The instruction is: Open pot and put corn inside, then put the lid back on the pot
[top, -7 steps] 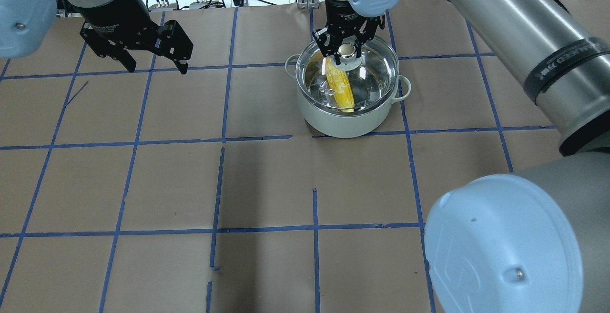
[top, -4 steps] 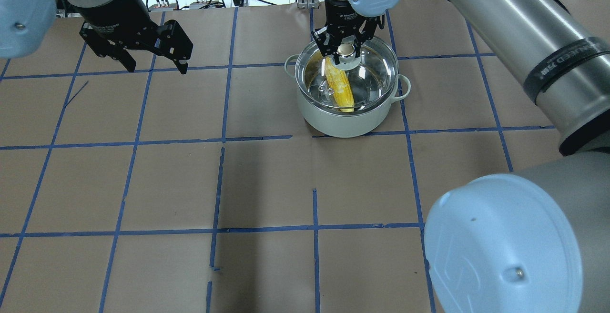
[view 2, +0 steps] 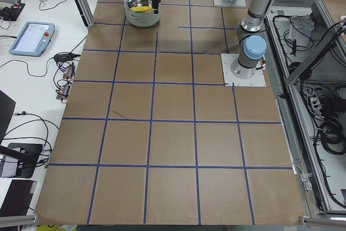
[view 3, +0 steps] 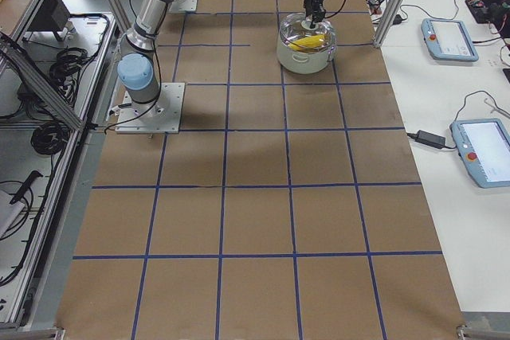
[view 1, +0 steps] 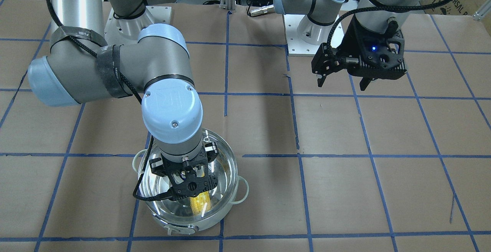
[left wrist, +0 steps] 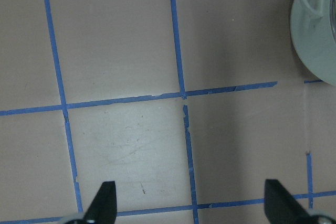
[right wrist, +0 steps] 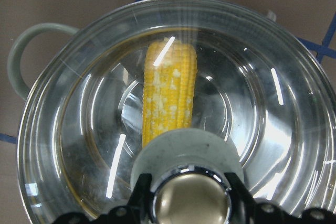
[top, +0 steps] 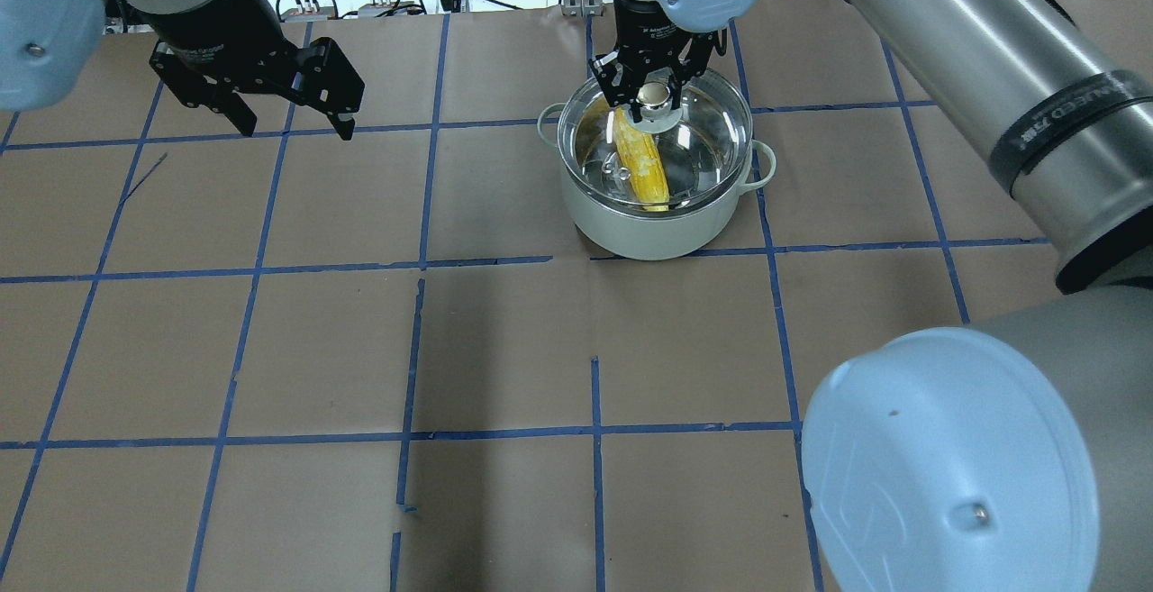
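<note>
Gripping lid (top: 704,134) knob with my right tool (top: 655,100), lid on pot (top: 649,233), corn (top: 644,168) inside; my left tool (top: 297,129) wide open, empty.

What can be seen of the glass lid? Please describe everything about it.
The lid is a round disc of clear glass, about as wide as the pot. At its centre a pale ring sits under a shiny metal knob. The lid lies level over the pot's mouth, and the corn shows through the glass, which carries bright streaks of reflected light. The right gripper is closed on the knob from above. Apart from the pot and this gripper, nothing touches it.
</note>
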Controlling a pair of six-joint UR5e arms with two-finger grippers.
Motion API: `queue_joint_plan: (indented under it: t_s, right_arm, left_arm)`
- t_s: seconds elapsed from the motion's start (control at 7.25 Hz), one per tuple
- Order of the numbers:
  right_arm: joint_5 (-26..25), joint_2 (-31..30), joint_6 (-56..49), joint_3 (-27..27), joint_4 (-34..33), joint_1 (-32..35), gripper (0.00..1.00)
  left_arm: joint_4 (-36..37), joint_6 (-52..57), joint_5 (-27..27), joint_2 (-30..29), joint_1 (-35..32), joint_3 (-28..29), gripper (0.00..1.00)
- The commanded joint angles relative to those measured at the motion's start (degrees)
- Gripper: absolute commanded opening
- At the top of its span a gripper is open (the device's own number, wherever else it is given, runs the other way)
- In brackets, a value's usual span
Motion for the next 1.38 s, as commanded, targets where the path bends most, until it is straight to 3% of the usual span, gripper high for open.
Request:
queue_joint_plan:
  t_s: [0.0, 0.14, 0.69, 0.97, 1.24]
  right_arm:
    - [0.0, -0.1, 0.7, 0.0, -2.2, 0.0, 0.92]
    - [0.0, -0.2, 0.8, 0.0, -2.6, 0.1, 0.99]
    - [-1.1, -0.7, -0.2, 1.1, -2.6, -0.7, 0.99]
    - [-1.2, -7.2, -0.3, 2.7, -1.3, -2.7, 0.98]
    - [-0.6, -16.0, -6.4, 9.9, 0.6, -8.9, 0.98]
  left_arm:
    - [-0.1, -0.1, 0.0, 0.0, 0.0, 0.0, 1.0]
    - [0.0, -0.1, -0.1, 0.0, 0.0, 0.0, 1.0]
    - [-0.4, -0.2, 0.0, 0.1, 0.0, 0.0, 1.0]
    - [-0.4, 0.5, 2.3, 0.0, 0.1, 0.0, 1.0]
    - [-0.3, 0.0, 2.4, 0.0, 0.0, 0.0, 1.0]
